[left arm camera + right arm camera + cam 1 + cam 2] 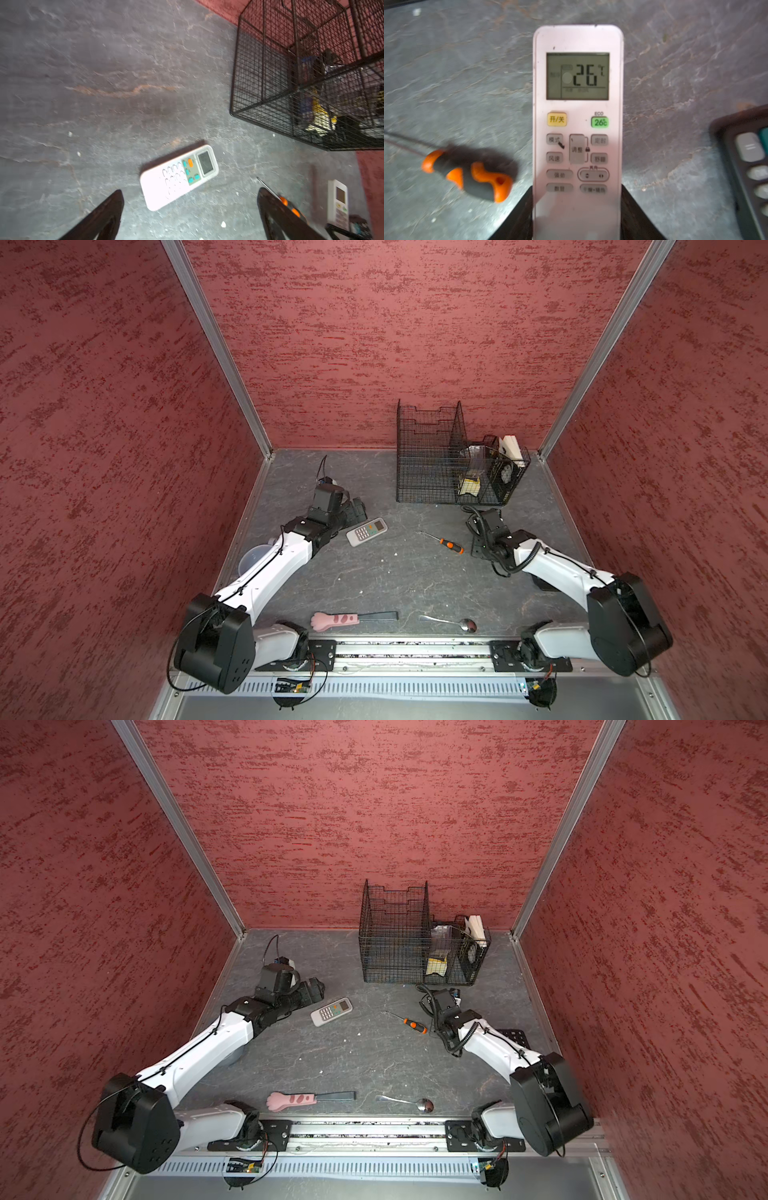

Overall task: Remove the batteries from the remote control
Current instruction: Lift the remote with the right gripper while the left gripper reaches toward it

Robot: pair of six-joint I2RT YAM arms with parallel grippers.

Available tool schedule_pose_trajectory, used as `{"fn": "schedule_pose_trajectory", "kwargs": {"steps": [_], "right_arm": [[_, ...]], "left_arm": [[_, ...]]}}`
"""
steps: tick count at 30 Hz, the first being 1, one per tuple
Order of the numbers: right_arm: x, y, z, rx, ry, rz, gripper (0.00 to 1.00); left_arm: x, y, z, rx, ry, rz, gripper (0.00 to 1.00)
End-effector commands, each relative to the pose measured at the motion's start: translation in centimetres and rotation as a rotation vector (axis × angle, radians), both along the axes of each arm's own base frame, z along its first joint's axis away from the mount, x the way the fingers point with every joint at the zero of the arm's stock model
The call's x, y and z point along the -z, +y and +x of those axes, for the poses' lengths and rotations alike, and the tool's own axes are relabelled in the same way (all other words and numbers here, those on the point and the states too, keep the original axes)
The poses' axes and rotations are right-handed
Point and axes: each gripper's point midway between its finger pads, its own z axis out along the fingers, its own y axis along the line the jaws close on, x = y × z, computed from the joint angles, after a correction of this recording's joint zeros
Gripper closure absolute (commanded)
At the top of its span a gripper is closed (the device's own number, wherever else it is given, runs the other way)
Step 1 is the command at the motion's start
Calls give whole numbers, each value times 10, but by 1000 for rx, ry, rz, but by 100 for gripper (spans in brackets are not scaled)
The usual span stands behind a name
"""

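My right gripper (577,188) is shut on the lower end of a white remote control (578,104), button side toward the camera, its display reading 26. The same held remote (337,204) shows small in the left wrist view. In both top views the right wrist hides it. A second white remote (366,531) (178,176) lies face up on the grey table, just ahead of my left gripper (190,190) (357,508), which stands wide open with nothing between its fingers. The batteries are hidden.
An orange-handled screwdriver (451,545) (467,174) lies left of the held remote. A black wire basket (436,472) with oddments stands at the back. A calculator (747,166) lies by the right arm. A pink paw tool (336,621) and a spoon (453,622) lie near the front edge.
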Motion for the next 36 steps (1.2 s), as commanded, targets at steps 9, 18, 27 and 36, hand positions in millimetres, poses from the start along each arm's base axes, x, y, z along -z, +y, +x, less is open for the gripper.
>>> {"fn": "schedule_pose_trajectory", "kwargs": {"steps": [9, 18, 27, 36], "right_arm": [[-62, 54, 2, -254, -250, -251, 83], [-79, 144, -3, -550, -361, -65, 84], [-89, 197, -20, -745, -337, 95, 85], [-101, 219, -34, -823, -344, 218, 86]], "left_arm": [[-5, -48, -20, 74, 178, -237, 1], [-23, -77, -16, 204, 82, -285, 0], [-30, -117, -3, 339, -34, -400, 2], [-28, -141, 2, 410, -77, -460, 19]]}}
